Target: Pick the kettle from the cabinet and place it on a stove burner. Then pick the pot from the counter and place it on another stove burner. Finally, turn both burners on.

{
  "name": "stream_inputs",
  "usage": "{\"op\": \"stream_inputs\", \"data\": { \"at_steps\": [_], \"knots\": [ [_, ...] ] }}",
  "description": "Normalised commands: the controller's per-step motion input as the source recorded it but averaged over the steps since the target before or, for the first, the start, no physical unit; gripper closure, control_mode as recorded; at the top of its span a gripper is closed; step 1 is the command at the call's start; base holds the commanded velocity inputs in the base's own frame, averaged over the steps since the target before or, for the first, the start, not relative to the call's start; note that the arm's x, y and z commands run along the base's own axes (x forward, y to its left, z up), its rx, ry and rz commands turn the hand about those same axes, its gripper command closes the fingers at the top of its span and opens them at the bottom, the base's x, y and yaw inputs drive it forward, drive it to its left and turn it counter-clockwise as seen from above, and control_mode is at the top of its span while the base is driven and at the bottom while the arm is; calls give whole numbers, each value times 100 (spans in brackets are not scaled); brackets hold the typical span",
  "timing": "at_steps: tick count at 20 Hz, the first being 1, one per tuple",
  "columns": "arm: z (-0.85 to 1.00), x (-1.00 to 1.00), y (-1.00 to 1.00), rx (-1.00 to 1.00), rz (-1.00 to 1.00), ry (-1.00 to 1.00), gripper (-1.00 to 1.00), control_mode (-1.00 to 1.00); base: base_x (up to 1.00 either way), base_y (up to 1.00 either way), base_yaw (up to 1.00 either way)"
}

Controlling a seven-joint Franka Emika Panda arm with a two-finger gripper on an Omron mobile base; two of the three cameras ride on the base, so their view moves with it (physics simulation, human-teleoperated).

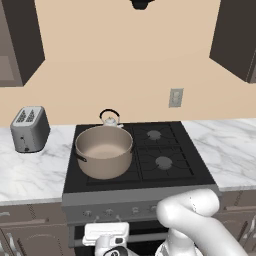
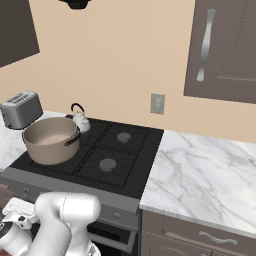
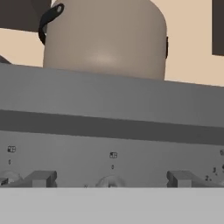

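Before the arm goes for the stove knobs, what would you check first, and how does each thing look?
1. Pot sits on the front left burner: ok.
2. Kettle stands on the back left burner, behind the pot: ok.
3. Claw is low, in front of the knob panel: ok.
4. Claw open and empty: ok.
5. Which knob serves which burner: cannot tell.
6. Burners lit: cannot tell, no flame shows.

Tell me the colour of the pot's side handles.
Dark, near black, against the tan pot; clearest in the hand view, on the side handle.
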Motion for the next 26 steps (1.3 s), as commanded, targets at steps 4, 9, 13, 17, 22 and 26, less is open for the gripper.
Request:
{"op": "stream_inputs", "data": {
  "at_steps": [4,9,13,17,22,26],
  "knots": [
    [-17,2,-33,16,0,0,-100,-100,0,0,0],
    [-1,17,-28,15,1,0,-100,-100,0,0,0],
    [0,21,-9,10,4,0,-100,-100,0,0,0],
    [-9,12,0,2,6,0,-100,-100,0,0,0],
    [-17,12,0,1,5,0,-100,-100,0,0,0],
    [-20,14,0,1,6,0,-100,-100,0,0,0]
  ]
}}
